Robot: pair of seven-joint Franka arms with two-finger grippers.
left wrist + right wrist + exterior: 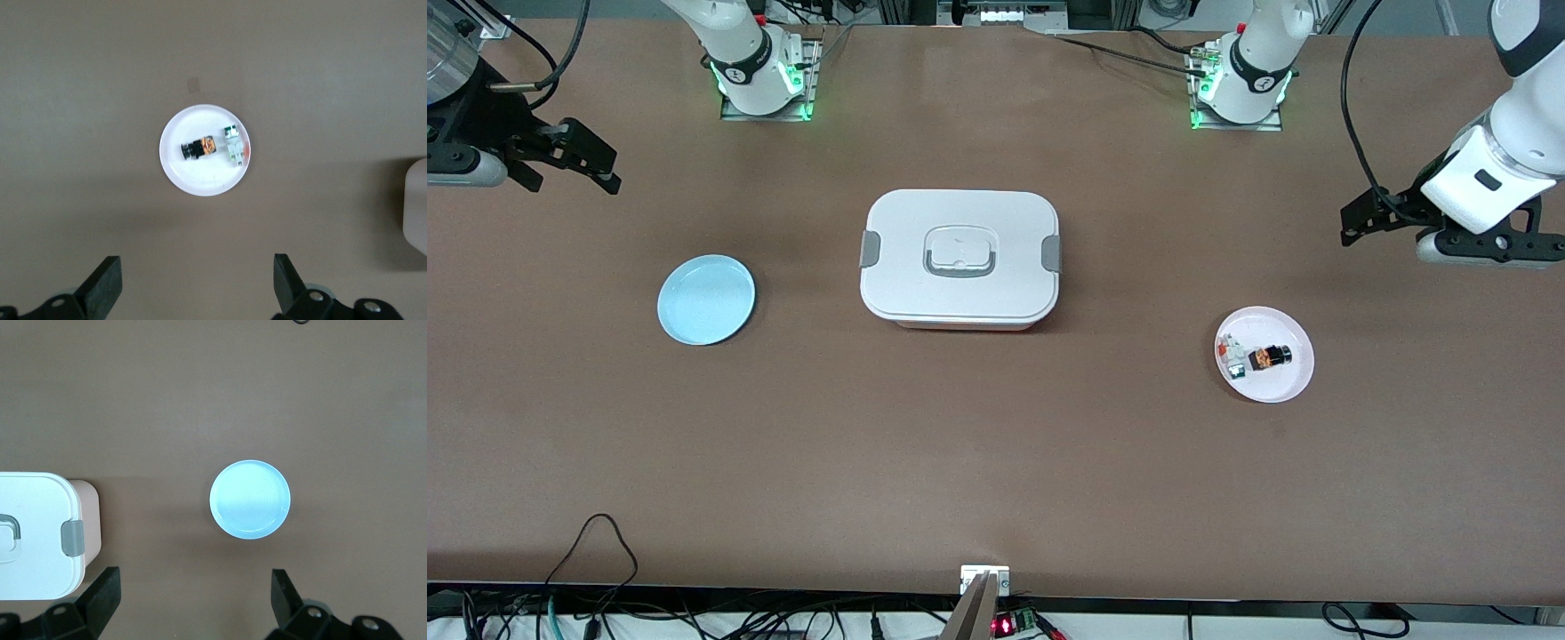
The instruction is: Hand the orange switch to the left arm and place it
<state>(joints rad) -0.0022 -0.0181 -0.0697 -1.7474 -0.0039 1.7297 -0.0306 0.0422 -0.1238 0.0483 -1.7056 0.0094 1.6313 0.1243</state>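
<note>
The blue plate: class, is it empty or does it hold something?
Empty. The blue plate shows only its bare surface; the orange switch lies on the white plate.

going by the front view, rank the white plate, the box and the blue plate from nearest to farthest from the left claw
The left claw hangs open over the left arm's end of the table.
1. White plate: at the left arm's end, holding the orange switch.
2. Box: mid-table.
3. Blue plate: toward the right arm's end, near the waiting right claw.
</note>
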